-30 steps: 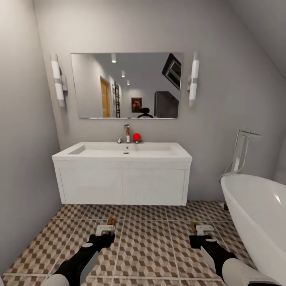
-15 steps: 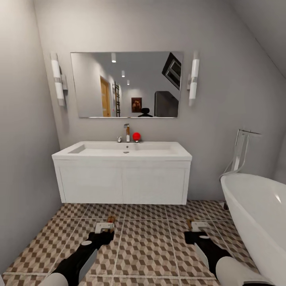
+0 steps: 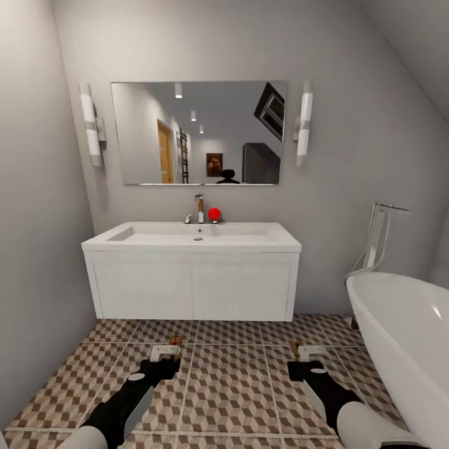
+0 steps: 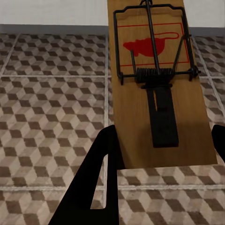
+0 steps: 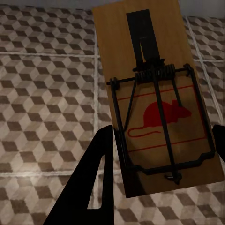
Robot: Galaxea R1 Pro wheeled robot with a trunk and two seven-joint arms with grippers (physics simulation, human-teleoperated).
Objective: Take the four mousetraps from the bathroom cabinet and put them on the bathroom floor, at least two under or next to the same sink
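Head view: I carry a mousetrap [image 4: 157,84] clamped in each jaws, boards pointing lengthwise toward the sink [image 3: 193,240] ahead.

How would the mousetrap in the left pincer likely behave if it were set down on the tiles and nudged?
The mousetrap is a flat wooden board, so it probably stays stiff and lies flat without rolling. It looks thin and small between the left pincer's fingers, so likely light. On the smooth-looking floor it might slide easily, and its wire spring parts could snag.

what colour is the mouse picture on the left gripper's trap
Red, on the mousetrap; clearest in the left wrist view.
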